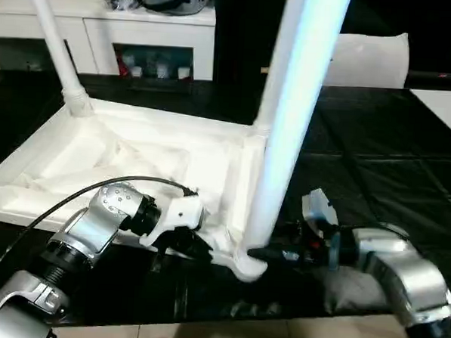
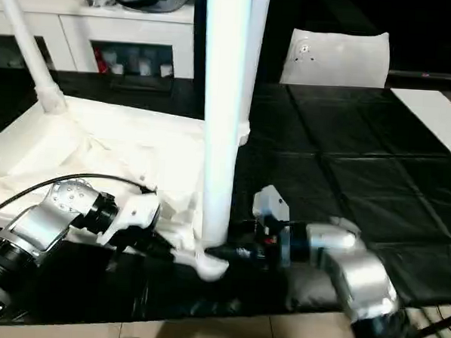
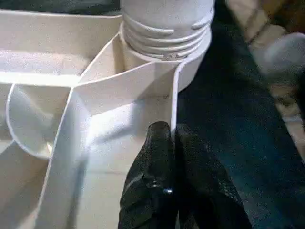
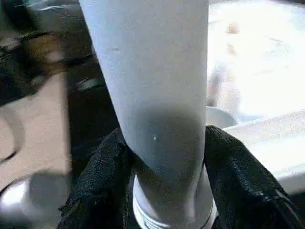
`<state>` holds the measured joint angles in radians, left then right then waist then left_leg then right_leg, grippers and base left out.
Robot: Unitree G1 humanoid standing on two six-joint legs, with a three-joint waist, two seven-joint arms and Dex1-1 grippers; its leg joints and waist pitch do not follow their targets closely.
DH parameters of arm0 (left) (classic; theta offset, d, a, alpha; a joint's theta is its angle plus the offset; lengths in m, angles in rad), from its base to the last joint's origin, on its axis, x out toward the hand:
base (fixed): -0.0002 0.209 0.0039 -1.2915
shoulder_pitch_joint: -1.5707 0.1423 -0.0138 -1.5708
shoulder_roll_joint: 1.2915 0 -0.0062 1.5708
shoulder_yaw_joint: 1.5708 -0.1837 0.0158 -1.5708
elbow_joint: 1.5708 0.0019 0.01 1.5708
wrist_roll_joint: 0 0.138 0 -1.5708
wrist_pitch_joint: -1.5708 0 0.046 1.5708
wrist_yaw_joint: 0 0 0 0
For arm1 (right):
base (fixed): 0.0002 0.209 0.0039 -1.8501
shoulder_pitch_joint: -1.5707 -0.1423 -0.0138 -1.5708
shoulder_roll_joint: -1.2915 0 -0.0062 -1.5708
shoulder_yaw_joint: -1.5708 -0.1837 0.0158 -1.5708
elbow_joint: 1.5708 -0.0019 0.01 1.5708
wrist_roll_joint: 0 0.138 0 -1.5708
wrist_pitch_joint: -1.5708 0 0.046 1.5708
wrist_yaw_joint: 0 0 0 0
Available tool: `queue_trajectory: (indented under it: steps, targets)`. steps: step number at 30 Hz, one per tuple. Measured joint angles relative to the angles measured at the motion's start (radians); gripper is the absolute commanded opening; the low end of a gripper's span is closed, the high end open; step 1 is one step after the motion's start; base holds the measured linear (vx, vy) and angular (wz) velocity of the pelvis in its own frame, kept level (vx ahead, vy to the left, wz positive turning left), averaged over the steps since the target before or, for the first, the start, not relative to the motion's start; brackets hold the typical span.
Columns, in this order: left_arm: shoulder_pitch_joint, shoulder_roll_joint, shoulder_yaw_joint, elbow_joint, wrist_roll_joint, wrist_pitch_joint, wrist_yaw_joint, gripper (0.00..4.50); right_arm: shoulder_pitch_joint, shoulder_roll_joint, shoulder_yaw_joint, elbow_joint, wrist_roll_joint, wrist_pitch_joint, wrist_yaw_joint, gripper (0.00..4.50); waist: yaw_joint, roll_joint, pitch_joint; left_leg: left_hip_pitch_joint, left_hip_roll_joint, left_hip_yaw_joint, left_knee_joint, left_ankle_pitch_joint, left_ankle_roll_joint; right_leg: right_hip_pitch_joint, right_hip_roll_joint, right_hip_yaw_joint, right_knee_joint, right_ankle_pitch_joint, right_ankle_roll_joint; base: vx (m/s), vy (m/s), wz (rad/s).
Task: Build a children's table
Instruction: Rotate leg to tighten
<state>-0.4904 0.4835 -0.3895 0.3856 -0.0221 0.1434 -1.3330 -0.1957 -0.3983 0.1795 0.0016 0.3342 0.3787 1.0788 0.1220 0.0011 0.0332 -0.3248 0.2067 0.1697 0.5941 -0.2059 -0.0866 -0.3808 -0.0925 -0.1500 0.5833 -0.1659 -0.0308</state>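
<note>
The children's table top (image 1: 135, 157) lies upside down on the black surface, ribbed side up. A long white leg (image 1: 288, 127) stands upright in the near corner socket (image 1: 247, 265), its threaded end (image 3: 164, 43) sitting in the socket. Another leg (image 1: 54, 46) rises from the far left corner and a third (image 2: 254, 64) stands behind the near one. My left gripper (image 3: 172, 131) is shut on the top's thin rim wall just beside that socket. My right gripper (image 4: 164, 138) reaches in from the right, with one black finger (image 4: 102, 176) on each side of the leg's base, pressed against it.
A white cabinet (image 1: 104, 26) with dark openings stands at the back left, and a white chair back (image 2: 337, 57) at the back right. A white board (image 1: 448, 105) lies at the right edge. The black surface ends close in front, above tiled floor (image 1: 202, 334).
</note>
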Motion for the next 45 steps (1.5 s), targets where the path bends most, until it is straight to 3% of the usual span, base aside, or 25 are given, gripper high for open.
queue_trajectory:
  steps: [4, 8, 9, 10, 11, 12, 13, 15, 16, 17, 20, 22, 27, 33, 40, 42, 45]
  targets:
    - [0.016, -0.074, 0.058, -0.021, 0.023, 0.141, 0.174, 0.00, 0.007, 0.114, -0.044, -0.002, -0.074, 0.028, -0.245, 1.91, -0.040, 0.004, 0.000, 0.001, 0.000, -0.001, 0.001, 0.000, 0.000, 0.006, 0.000, -0.005, -0.012, 0.000, 0.000, 0.000, 0.000, 0.00]
    - [0.036, -0.214, 0.124, -0.067, 0.039, 0.321, 0.405, 0.00, -0.031, 0.292, -0.117, 0.029, -0.137, 0.093, -0.550, 1.91, -0.106, 0.027, 0.012, 0.002, 0.003, -0.020, 0.000, -0.001, 0.002, 0.034, -0.001, -0.037, -0.054, 0.000, 0.003, -0.016, 0.044, -0.06]
    - [0.037, -0.243, 0.137, -0.073, 0.039, 0.350, 0.454, 0.00, -0.051, 0.325, -0.127, 0.050, -0.147, 0.098, -0.610, 1.91, -0.120, 0.028, 0.013, 0.000, 0.002, -0.023, 0.000, -0.002, 0.003, 0.035, -0.001, -0.035, -0.050, -0.005, 0.010, 0.000, 0.000, 0.00]
    - [0.037, -0.273, 0.147, -0.075, 0.039, 0.373, 0.504, 0.00, -0.069, 0.354, -0.141, 0.070, -0.155, 0.100, -0.663, 1.91, -0.127, 0.025, 0.015, 0.002, 0.000, -0.022, 0.000, -0.002, 0.003, 0.031, 0.000, -0.023, -0.031, -0.008, 0.011, 0.000, 0.000, 0.00]
    - [0.037, -0.310, 0.167, -0.078, 0.041, 0.400, 0.571, 0.00, -0.107, 0.397, -0.155, 0.111, -0.171, 0.100, -0.738, 1.91, -0.137, 0.007, 0.020, 0.012, -0.011, -0.016, 0.003, -0.002, 0.003, 0.022, -0.001, 0.002, -0.013, -0.008, 0.009, 0.000, 0.000, 0.00]
    - [0.036, -0.338, 0.179, -0.079, 0.047, 0.412, 0.615, 0.00, -0.135, 0.422, -0.166, 0.141, -0.177, 0.099, -0.784, 1.91, -0.141, 0.001, 0.020, 0.019, -0.020, -0.018, 0.006, -0.004, 0.002, 0.013, -0.004, 0.005, -0.005, -0.006, 0.010, 0.000, 0.000, 0.00]
    - [0.033, -0.366, 0.189, -0.079, 0.057, 0.422, 0.660, 0.00, -0.170, 0.440, -0.173, 0.175, -0.188, 0.095, -0.827, 1.91, -0.140, 0.003, 0.022, 0.020, -0.022, -0.019, 0.007, -0.008, 0.001, 0.008, -0.006, -0.003, -0.005, -0.006, 0.010, 0.000, 0.000, 0.00]
    - [0.018, -0.393, 0.201, -0.081, 0.059, 0.431, 0.717, 0.00, -0.221, 0.460, -0.173, 0.220, -0.214, 0.072, -0.879, 1.91, -0.141, 0.013, 0.022, -0.007, -0.017, -0.036, 0.009, -0.010, 0.001, 0.004, -0.013, -0.038, -0.015, -0.006, 0.010, 0.086, -0.002, -0.18]
    - [0.018, -0.404, 0.204, -0.086, 0.058, 0.433, 0.728, 0.00, -0.223, 0.460, -0.175, 0.223, -0.217, 0.058, -0.882, 2.26, -0.141, 0.015, 0.022, -0.014, -0.015, -0.046, 0.006, -0.009, 0.000, 0.002, -0.012, -0.045, -0.021, -0.006, 0.010, 0.098, 0.008, -0.18]
    - [0.016, -0.411, 0.202, -0.092, 0.059, 0.433, 0.736, 0.00, -0.221, 0.460, -0.177, 0.224, -0.221, 0.040, -0.884, 2.61, -0.141, 0.014, 0.021, -0.020, -0.015, -0.049, 0.003, -0.009, -0.001, 0.000, -0.012, -0.045, -0.024, -0.004, 0.009, 0.058, -0.007, 0.08]
    - [0.016, -0.403, 0.196, -0.107, 0.060, 0.432, 0.737, 0.00, -0.215, 0.475, -0.181, 0.220, -0.220, 0.010, -0.883, 2.63, -0.133, 0.014, 0.020, -0.023, -0.020, -0.045, 0.004, -0.010, -0.001, -0.006, -0.009, -0.028, -0.021, 0.018, 0.000, 0.054, -0.006, 0.09]
    - [0.015, -0.362, 0.173, -0.129, 0.061, 0.418, 0.705, 0.00, -0.191, 0.475, -0.179, 0.202, -0.218, -0.018, -0.851, 2.94, -0.121, 0.014, 0.020, -0.028, -0.016, -0.043, 0.001, -0.009, 0.001, -0.012, -0.004, -0.024, -0.021, 0.017, -0.002, 0.058, -0.015, -0.01]
    - [0.014, -0.294, 0.173, -0.136, 0.066, 0.376, 0.659, 0.00, -0.123, 0.439, -0.138, 0.188, -0.192, -0.042, -0.761, 3.33, -0.112, 0.014, 0.020, -0.037, -0.013, -0.039, 0.005, -0.010, 0.004, -0.029, -0.002, -0.020, -0.005, 0.011, -0.014, 0.000, 0.000, 0.00]
    - [0.024, -0.187, 0.136, -0.134, 0.044, 0.287, 0.513, 0.00, -0.052, 0.290, -0.123, 0.084, -0.143, -0.070, -0.558, 3.86, -0.084, 0.013, 0.021, -0.033, -0.005, -0.025, 0.005, -0.007, 0.001, -0.030, 0.002, -0.018, -0.005, 0.011, -0.012, 0.000, 0.000, 0.00]
    - [0.026, -0.065, 0.095, -0.101, 0.036, 0.152, 0.299, 0.00, -0.021, 0.131, -0.124, 0.036, -0.106, -0.097, -0.352, 4.47, -0.048, 0.012, 0.021, -0.023, -0.003, -0.018, 0.004, -0.008, -0.007, -0.021, 0.001, -0.010, -0.005, 0.011, -0.010, 0.000, 0.000, 0.00]
    - [0.019, -0.027, 0.063, -0.087, 0.033, 0.082, 0.214, 0.00, 0.001, 0.074, -0.091, 0.020, -0.090, -0.096, -0.264, 4.47, -0.034, 0.011, 0.020, -0.023, -0.003, -0.016, 0.005, -0.008, -0.006, -0.021, 0.001, -0.007, -0.005, 0.011, -0.008, 0.000, 0.000, 0.00]
    - [0.009, -0.002, 0.048, -0.063, 0.024, 0.026, 0.148, 0.00, 0.002, 0.050, -0.079, 0.015, -0.075, -0.086, -0.199, 4.47, -0.027, 0.009, 0.020, -0.023, -0.004, -0.014, 0.005, -0.008, -0.006, -0.021, 0.001, -0.004, -0.004, 0.011, -0.007, 0.000, 0.000, 0.00]
